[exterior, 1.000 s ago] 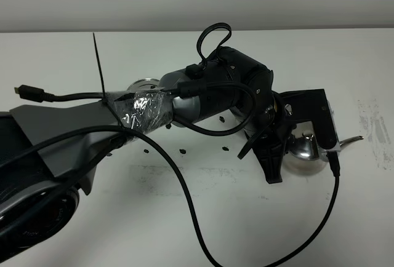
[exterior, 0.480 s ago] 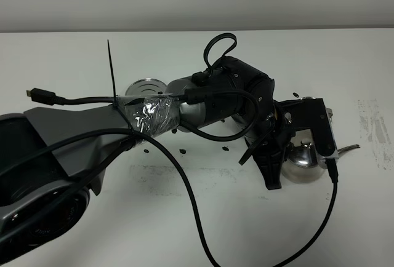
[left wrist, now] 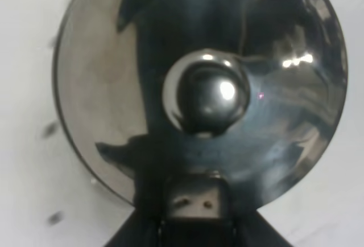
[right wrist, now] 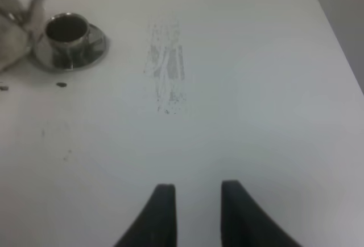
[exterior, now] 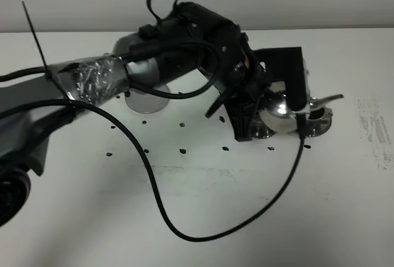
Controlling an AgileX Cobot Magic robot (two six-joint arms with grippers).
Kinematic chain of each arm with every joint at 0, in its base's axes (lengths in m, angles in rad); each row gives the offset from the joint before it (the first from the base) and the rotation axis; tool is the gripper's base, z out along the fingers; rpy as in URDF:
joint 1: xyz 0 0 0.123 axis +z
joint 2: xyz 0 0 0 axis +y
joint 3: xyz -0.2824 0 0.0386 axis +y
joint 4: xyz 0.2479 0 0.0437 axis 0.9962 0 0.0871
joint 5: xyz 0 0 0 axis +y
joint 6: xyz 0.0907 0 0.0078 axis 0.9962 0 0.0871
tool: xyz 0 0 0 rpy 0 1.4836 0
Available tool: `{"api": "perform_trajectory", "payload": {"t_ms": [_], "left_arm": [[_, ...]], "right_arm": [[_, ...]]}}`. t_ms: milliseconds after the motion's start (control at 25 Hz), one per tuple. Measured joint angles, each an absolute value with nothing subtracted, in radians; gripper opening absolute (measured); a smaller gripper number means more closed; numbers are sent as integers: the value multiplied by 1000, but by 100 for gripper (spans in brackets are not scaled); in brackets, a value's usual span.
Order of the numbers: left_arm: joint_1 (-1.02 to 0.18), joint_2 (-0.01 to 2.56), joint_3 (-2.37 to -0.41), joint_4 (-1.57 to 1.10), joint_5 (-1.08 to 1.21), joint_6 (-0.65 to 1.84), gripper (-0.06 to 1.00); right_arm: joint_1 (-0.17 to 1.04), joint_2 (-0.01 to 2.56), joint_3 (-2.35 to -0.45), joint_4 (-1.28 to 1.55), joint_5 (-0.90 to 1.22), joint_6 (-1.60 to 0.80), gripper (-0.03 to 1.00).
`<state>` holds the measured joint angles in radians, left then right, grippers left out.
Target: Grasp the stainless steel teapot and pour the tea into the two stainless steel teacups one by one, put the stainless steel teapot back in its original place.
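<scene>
Since the earlier frame the left arm is swinging up and away across the table, carrying the stainless steel teapot from nearer the front edge to a spot farther back, right of centre in the high view. The left gripper is clamping tight on the pot's handle side. The wrist view is looking straight down on the domed lid and its knob, and the fingers are mostly hidden at the frame edge. The spout is reaching over, or just beside, one teacup sitting on its saucer. I cannot tell which, nor whether anything is flowing. That cup is showing dark tea inside. Some shiny steel is peeking out just under the pot, too hidden to identify. The round steel base is lying well apart to the left, partly under the arm, with small black marks dotted around it. A black cable is looping over the table. The right gripper is hovering over bare table well right of the cup, its fingers drawn close together and gripping nothing.
</scene>
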<state>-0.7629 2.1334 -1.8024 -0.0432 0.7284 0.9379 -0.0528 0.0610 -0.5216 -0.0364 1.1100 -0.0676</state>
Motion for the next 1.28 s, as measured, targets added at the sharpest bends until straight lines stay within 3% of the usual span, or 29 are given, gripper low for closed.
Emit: {"api": "perform_trajectory", "payload": {"t_ms": [480,1280], "left_arm": [[-581,2118,-1802,98,719,1228,19],[-585,2191,-1802,312,661,1316,19]], "right_arm": [[-53,61,-522,-36,1110,-68,19],[-53,61,-522,-36,1110,-68,19]]}}
